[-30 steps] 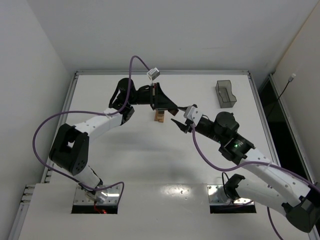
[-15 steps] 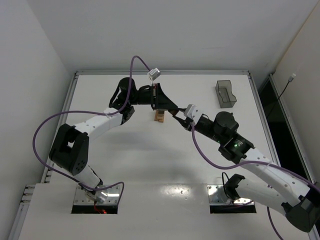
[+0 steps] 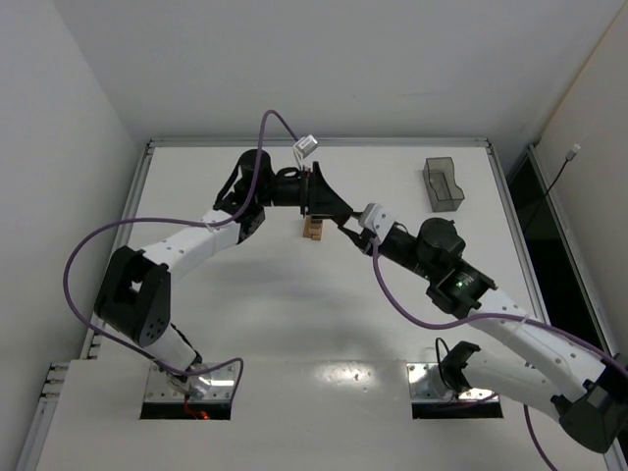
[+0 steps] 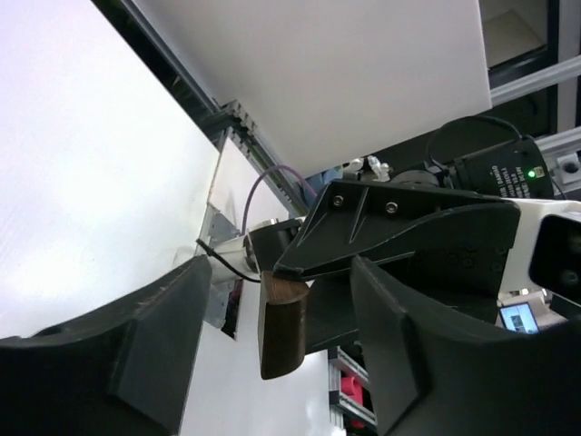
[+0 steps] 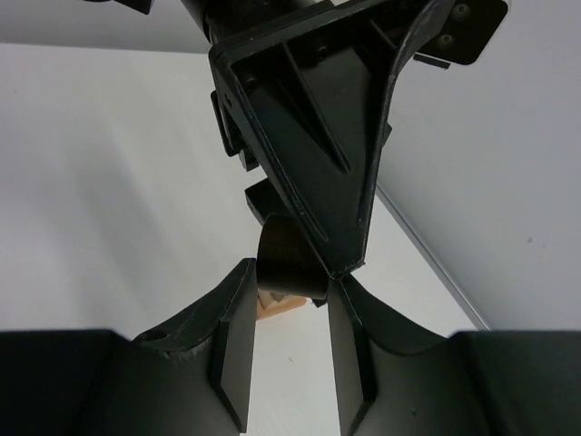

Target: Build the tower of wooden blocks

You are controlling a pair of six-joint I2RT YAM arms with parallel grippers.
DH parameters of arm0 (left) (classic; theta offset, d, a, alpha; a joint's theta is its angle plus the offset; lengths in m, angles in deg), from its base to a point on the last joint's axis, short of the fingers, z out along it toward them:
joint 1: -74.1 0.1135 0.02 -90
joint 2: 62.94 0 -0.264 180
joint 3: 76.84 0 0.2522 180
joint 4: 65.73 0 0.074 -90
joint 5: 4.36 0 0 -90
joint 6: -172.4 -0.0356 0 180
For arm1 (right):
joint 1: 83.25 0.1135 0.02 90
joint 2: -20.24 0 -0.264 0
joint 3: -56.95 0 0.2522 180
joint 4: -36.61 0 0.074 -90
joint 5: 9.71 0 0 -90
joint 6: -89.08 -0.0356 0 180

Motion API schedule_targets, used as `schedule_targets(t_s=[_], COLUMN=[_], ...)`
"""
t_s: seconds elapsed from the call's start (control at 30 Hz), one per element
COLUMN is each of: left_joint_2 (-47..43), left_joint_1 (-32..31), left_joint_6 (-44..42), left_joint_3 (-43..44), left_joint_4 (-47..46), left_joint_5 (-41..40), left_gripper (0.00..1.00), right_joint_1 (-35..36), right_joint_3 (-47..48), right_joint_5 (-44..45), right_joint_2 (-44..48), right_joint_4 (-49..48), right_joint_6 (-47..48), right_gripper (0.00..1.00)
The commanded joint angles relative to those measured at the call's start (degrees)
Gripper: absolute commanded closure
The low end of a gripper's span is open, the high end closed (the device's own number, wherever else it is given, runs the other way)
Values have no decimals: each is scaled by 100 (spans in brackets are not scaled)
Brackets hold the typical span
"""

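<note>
Presently on view.

- White matte table (image 3: 245, 294): flat, with a grey rail along its far edge.
- Left gripper (image 4: 280, 265): black moulded plastic with broad tapering fingers (image 4: 154, 363). Its jaws are apart, one on either side of the dark brown block in mid-air, with a gap on each side.
- Right gripper (image 5: 289, 272): same black make, reaching in from the opposite side. Its jaws are set narrow, and the fingertips (image 5: 238, 309) press on both flanks of that block.
- Dark translucent plastic tray (image 3: 443, 183): rectangular and open-topped, well apart near the far right corner.
- Wood block tower (image 3: 313, 229): a narrow stack at the table's far middle, below the two grippers.
- Dark brown wooden block (image 4: 281, 327): smooth, with one face rounded; held in the air by the right gripper.
- Light tan wooden block (image 5: 277, 309): squared, in the tower.
</note>
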Motion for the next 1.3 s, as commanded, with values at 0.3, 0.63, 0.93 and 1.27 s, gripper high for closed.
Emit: schedule_targets(t_s=[0.3,0.63,0.93,1.27], left_joint_2=[-985,-1495,-1566,-1619], left_joint_1=[509,2057,2225,2225], left_joint_6=[-1611,-2859,-3054,-3054], left_joint_3=[243,717,771,559], left_joint_4=[2141,4488,4876,4762], left_joint_5=[-1197,-3957,-5101,-5347], left_gripper=[17,17,3,2], right_joint_1=[-4,-118,-347,-110], right_joint_3=[211,2072,3443,4755], right_joint_5=[-141,922,1950,3058], right_joint_2=[492,-1167,-3049,-4561], right_joint_4=[706,2913,3731,3689], right_joint_6=[-42,-3263,-5499,-5702], right_gripper=[100,100,100,100])
